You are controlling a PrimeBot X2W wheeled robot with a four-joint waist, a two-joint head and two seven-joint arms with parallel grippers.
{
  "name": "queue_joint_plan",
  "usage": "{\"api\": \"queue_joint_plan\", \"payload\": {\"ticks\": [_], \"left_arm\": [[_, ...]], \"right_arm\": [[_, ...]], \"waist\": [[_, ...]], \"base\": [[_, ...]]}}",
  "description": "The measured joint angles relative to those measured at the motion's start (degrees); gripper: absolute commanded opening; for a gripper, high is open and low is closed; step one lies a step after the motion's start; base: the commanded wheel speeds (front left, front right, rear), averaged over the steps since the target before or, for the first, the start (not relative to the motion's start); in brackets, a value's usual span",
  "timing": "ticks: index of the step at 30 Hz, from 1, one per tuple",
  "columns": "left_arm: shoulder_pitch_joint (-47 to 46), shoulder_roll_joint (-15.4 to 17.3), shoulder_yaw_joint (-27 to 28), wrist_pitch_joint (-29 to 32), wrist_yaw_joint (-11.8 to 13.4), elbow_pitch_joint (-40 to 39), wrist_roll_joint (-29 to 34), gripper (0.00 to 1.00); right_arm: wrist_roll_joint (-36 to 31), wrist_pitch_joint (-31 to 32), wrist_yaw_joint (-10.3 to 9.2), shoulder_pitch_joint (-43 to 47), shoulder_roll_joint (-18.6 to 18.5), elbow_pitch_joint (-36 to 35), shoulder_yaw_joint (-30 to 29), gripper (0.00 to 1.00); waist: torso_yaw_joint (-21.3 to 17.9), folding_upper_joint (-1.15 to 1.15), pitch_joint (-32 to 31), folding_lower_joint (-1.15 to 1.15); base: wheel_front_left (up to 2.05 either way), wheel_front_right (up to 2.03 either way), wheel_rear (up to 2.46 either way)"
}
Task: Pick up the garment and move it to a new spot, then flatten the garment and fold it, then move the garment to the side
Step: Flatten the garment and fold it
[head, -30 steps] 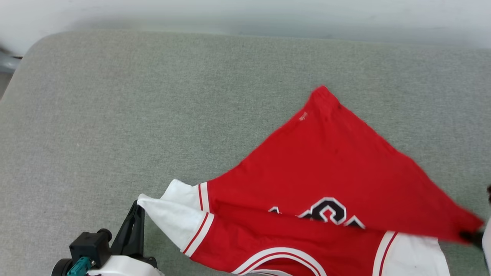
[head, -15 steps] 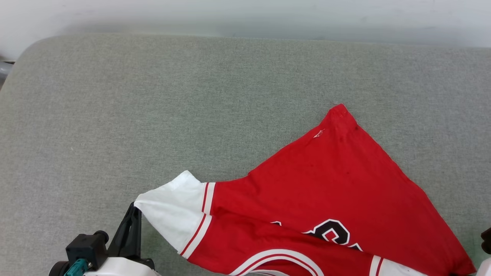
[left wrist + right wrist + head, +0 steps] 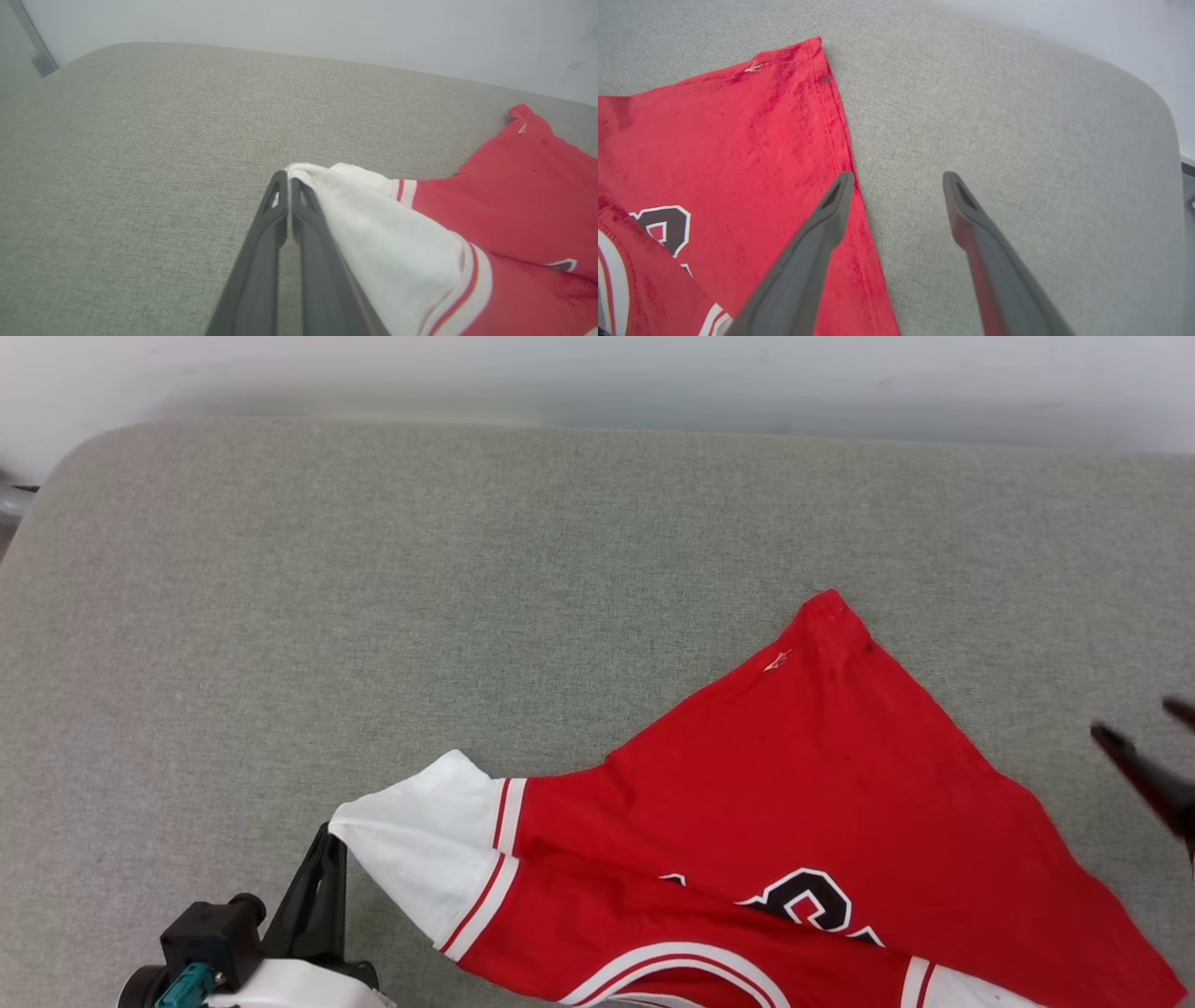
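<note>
Garment (image 3: 794, 784) lies half-spread on the grey cushion (image 3: 373, 569) — right gripper (image 3: 1137, 719) has just let go of the hem (image 3: 833, 112), jaws apart; left gripper (image 3: 330, 833) stays clamped on the white sleeve (image 3: 420, 840). Flattening comes next.

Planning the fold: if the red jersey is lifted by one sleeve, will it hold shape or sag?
Probably sag: the jersey lies doubled over itself, so it looks thin and floppy. Where the left gripper pinches the white sleeve, cloth drapes from that spot. On the woven grey cushion it would likely drag and bunch, not slide.
</note>
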Motion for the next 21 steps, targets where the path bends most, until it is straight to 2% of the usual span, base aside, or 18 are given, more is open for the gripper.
{"api": "queue_joint_plan", "payload": {"ticks": [4, 8, 15, 21], "left_arm": [[-1.1, -0.1, -0.6, 0.1, -0.1, -0.3, 0.5, 0.0], [-2.8, -0.4, -1.3, 0.2, -0.4, -0.5, 0.9, 0.0], [-5.5, -1.9, -2.8, 0.1, -1.2, -0.2, 1.6, 0.0], [-7.5, -3.4, -4.0, -0.3, -1.7, 0.4, 2.5, 0.0]], "right_arm": [[-0.8, 3.4, 0.0, -9.5, -1.0, -1.9, 3.5, 1.0], [-0.9, 8.4, 0.0, -19.8, -0.6, -1.7, 9.9, 1.0], [0.0, 18.1, 0.0, -34.3, 0.3, 6.7, 22.8, 1.0], [0.6, 21.9, 0.01, -42.4, 1.2, 14.2, 31.3, 1.0]], "waist": [[0.7, 0.0, 1.1, 0.0], [1.7, 0.0, 2.7, 0.0], [4.3, 0.0, 5.5, 0.01], [6.6, 0.0, 8.0, 0.01]], "base": [[0.0, 0.0, 0.0], [0.0, 0.0, 0.0], [0.0, 0.0, 0.0], [0.0, 0.0, 0.0]]}}
